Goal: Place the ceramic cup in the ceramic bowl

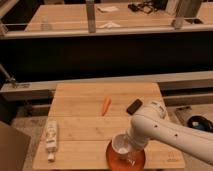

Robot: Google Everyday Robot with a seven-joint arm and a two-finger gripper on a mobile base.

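The ceramic bowl (pixel 114 154), shallow and orange-red, sits at the front edge of the wooden table (pixel 80 105), partly hidden by my arm. The ceramic cup (pixel 120 145), small and white, is inside or just over the bowl, held low at its left half. My gripper (pixel 128 150) reaches down from the white arm (pixel 155 127) right at the cup, over the bowl. Whether the cup rests on the bowl's floor I cannot tell.
A small orange carrot (pixel 105 105) lies at the table's middle. A white bottle with a label (pixel 51 137) lies on its side at the front left. A dark counter with railing stands behind the table. A cable lies on the floor at right (pixel 200 122).
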